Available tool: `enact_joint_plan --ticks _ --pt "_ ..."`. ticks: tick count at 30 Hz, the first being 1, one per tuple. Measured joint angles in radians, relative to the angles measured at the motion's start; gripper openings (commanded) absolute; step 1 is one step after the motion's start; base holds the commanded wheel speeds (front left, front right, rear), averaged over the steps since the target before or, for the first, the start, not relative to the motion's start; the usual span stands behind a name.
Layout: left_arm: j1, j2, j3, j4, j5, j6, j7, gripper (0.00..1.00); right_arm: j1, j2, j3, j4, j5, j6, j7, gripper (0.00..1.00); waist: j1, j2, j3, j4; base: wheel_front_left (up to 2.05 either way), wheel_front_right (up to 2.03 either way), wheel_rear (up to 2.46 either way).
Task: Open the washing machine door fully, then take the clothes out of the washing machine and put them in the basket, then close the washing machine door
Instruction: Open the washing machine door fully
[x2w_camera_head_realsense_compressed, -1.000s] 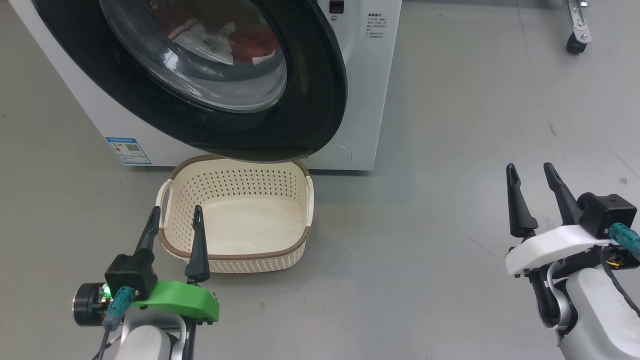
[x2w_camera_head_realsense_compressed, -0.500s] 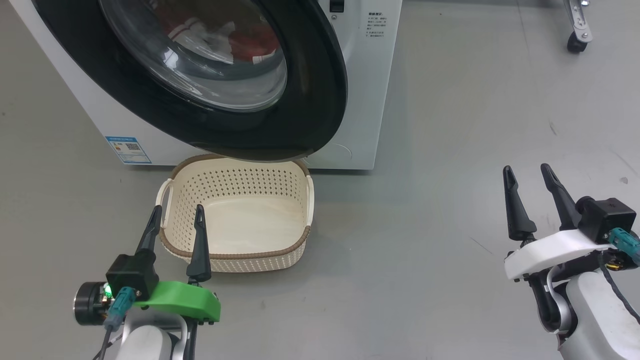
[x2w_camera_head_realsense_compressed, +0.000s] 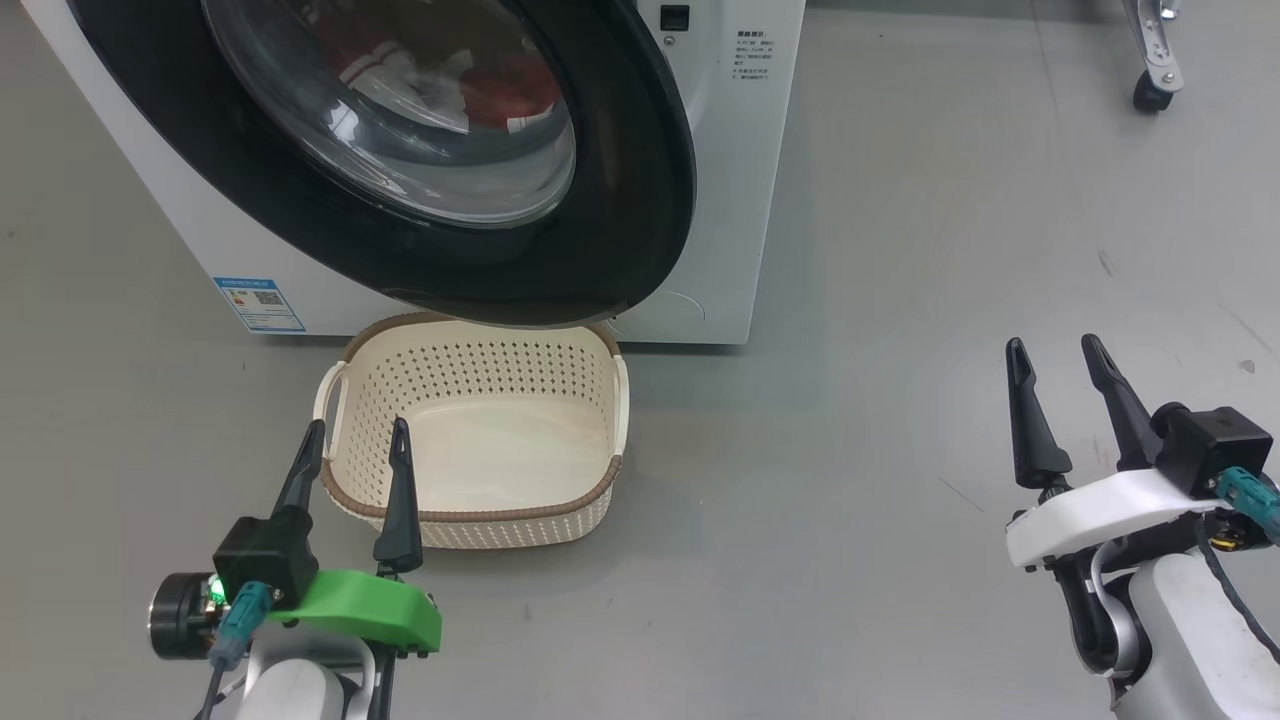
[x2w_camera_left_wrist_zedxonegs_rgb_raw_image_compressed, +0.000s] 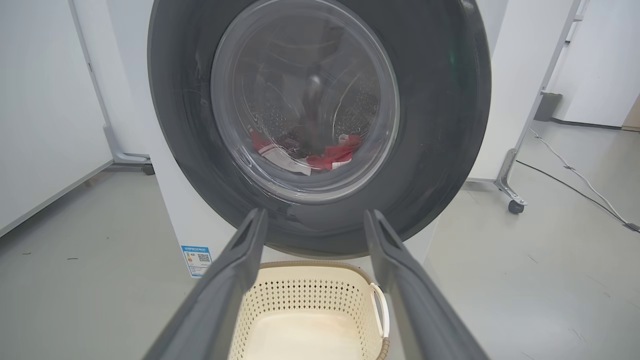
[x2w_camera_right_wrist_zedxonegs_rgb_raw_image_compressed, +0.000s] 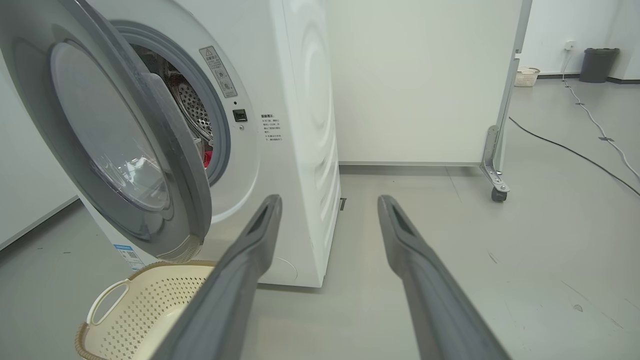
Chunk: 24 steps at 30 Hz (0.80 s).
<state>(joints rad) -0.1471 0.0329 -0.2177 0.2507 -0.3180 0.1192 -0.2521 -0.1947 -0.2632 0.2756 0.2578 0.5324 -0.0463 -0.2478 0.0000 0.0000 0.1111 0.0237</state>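
The washing machine (x2w_camera_head_realsense_compressed: 735, 200) stands ahead, white, with its black-rimmed door (x2w_camera_head_realsense_compressed: 640, 200) swung partly ajar; the right wrist view shows a gap at the door's (x2w_camera_right_wrist_zedxonegs_rgb_raw_image_compressed: 170, 150) free edge. Red and white clothes (x2w_camera_left_wrist_zedxonegs_rgb_raw_image_compressed: 310, 155) lie inside the drum, seen through the glass (x2w_camera_head_realsense_compressed: 430, 100). The cream basket (x2w_camera_head_realsense_compressed: 480, 515), with nothing in it, sits on the floor under the door. My left gripper (x2w_camera_head_realsense_compressed: 357, 435) is open, its fingertips over the basket's near left rim. My right gripper (x2w_camera_head_realsense_compressed: 1052, 352) is open over bare floor to the right, holding nothing.
A blue label (x2w_camera_head_realsense_compressed: 258, 303) marks the machine's lower left front. A wheeled white partition stands beyond, its caster (x2w_camera_head_realsense_compressed: 1150, 95) at the top right. A cable (x2w_camera_right_wrist_zedxonegs_rgb_raw_image_compressed: 575, 150) runs across the grey floor on the right. A bin (x2w_camera_right_wrist_zedxonegs_rgb_raw_image_compressed: 597, 64) stands far back.
Both grippers have sunk slightly lower in the head view, and the whole picture has shifted down a little. Both grippers stay open; the door and basket stand as before.
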Motion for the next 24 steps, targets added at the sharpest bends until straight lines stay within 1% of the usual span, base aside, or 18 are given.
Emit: enact_joint_plan --ticks 14,18,21,24 --pt "0.005 0.0 -0.005 -0.001 0.0 0.0 0.0 1.0 0.015 0.008 -0.015 -0.01 -0.026 0.001 0.0 1.0 0.0 0.0 0.001 0.005 0.0 0.0 0.0" --pt "0.005 0.0 -0.005 -0.001 0.0 0.0 0.0 1.0 0.018 0.008 -0.014 -0.01 -0.037 0.005 0.0 1.0 0.0 0.0 0.002 0.007 0.0 0.0 0.0" --pt "0.005 0.0 -0.005 -0.001 0.0 0.0 0.0 1.0 0.018 0.008 -0.011 -0.01 -0.044 0.014 -0.004 1.0 0.0 0.0 0.003 0.009 0.0 0.0 0.0" --pt "0.005 0.0 -0.009 -0.001 0.0 0.0 0.0 1.0 0.018 0.006 -0.01 -0.01 -0.05 0.015 -0.004 1.0 0.0 0.0 0.003 0.01 0.0 0.0 0.0"
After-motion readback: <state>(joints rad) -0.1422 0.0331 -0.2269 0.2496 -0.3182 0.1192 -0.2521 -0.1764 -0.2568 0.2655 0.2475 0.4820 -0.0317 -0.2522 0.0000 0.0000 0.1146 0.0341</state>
